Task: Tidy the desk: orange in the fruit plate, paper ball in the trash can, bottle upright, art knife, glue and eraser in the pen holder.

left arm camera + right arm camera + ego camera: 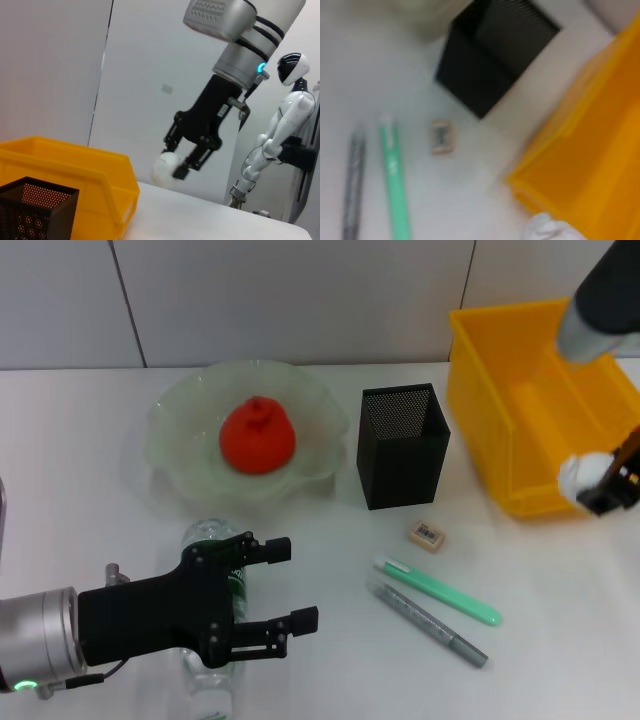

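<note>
The orange (257, 437) lies in the fruit plate (170, 425). My right gripper (610, 485) is shut on the paper ball (583, 472) (167, 167) (552, 230) at the near wall of the yellow trash can (530, 410) (590, 150). Low at the front, my left gripper (290, 585) stands open above the bottle (207, 536), which lies on its side. The eraser (427, 534) (441, 137) rests in front of the black pen holder (402, 445) (495, 55). A green stick (437, 591) and a grey stick (428, 623) lie side by side; which is art knife or glue I cannot tell.
The left wrist view shows the trash can (75, 170) and pen holder (35, 210) low in the foreground, my right gripper (177, 162) beyond them, and a white humanoid robot (285, 135) standing past the table. A white wall runs along the table's far edge.
</note>
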You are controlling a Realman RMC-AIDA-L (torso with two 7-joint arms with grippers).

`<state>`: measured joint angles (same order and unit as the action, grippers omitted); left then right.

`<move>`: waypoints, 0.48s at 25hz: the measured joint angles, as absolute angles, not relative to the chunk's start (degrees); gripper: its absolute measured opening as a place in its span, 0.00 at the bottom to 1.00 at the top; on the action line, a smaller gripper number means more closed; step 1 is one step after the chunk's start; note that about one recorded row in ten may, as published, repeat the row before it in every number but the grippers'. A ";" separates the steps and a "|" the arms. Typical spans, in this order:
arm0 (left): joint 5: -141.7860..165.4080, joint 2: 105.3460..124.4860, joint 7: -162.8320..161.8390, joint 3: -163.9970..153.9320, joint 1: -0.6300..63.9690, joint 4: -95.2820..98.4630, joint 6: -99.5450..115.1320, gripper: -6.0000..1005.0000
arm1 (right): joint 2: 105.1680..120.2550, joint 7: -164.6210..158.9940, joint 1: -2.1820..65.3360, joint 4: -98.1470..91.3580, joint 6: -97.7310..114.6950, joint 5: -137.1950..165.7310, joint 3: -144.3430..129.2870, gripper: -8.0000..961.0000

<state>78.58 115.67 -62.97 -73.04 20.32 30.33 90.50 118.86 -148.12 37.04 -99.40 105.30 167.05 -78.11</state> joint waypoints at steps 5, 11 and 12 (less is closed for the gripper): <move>78.57 115.66 -63.06 -73.03 20.28 30.32 90.41 0.86 | 118.88 -146.92 34.92 -96.11 97.35 167.13 -74.75 0.53; 78.36 115.79 -63.45 -71.65 19.75 30.29 91.02 0.86 | 119.01 -145.76 31.22 -88.64 78.71 166.71 -73.81 0.55; 78.36 115.79 -63.45 -71.65 19.75 30.29 91.02 0.86 | 119.10 -145.47 30.65 -87.23 75.26 166.33 -73.94 0.56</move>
<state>78.36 115.79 -63.45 -71.65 19.75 30.29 91.02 119.10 -145.48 30.65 -87.23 75.26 166.33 -73.94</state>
